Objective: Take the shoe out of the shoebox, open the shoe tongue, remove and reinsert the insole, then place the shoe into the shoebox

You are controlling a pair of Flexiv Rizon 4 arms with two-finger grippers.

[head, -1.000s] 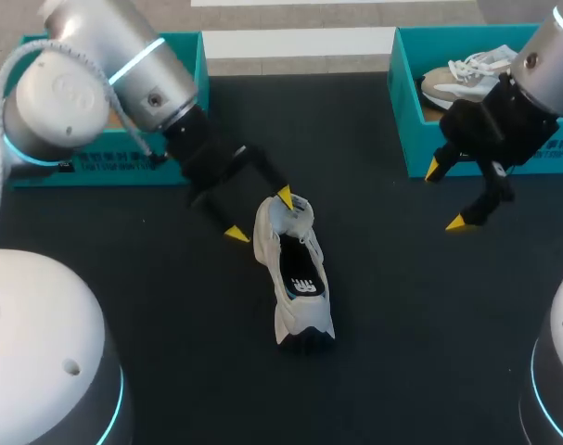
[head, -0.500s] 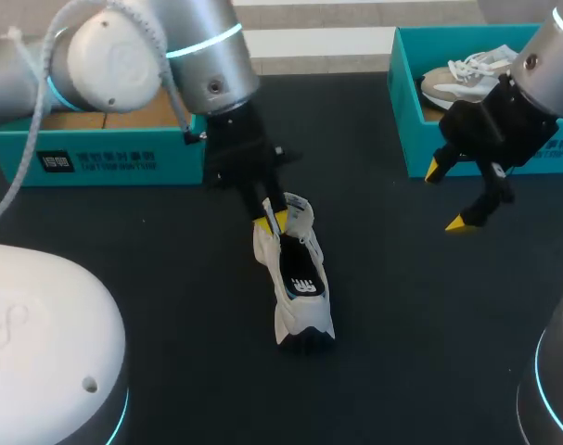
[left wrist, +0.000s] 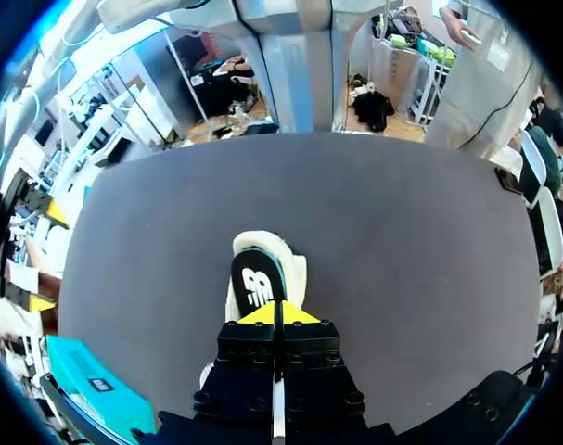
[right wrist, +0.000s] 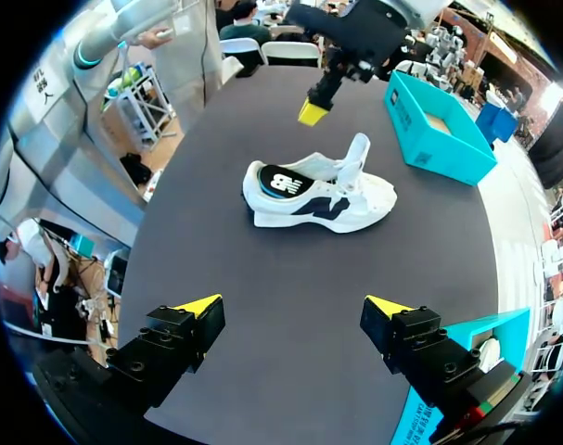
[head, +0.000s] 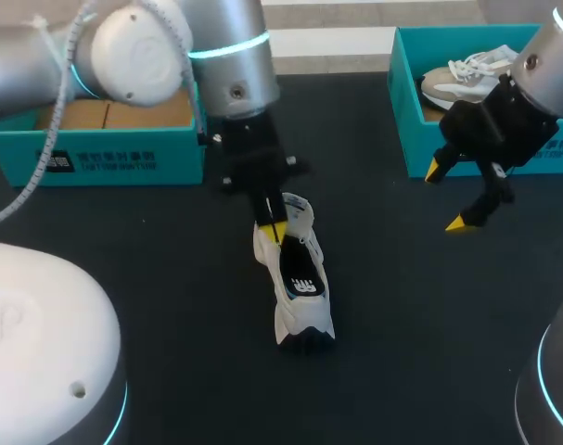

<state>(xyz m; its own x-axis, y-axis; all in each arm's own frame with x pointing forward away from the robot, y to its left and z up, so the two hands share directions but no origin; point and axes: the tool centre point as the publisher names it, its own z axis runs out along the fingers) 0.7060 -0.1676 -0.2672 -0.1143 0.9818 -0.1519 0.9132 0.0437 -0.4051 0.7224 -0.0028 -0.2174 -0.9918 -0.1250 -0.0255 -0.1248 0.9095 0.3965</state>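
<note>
Yellow tips of the left pincer (left wrist: 274, 313) are pressed together with nothing between them, hanging over the toe end of the shoe (head: 295, 278), close by its raised tongue (head: 300, 211). The shoe stands on its sole mid-desk (head: 170, 297), long axis running from the tips toward me, so the insole (left wrist: 258, 283) lies just ahead of them, heelward. My left arm is plainly nearer. The right pincer (head: 446, 197) hangs spread, well apart, beside the right box (head: 467, 158).

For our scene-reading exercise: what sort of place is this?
Probably a robotics lab bench: a left arm and right arm over a dark table with a white shoe and teal shoebox.
</note>
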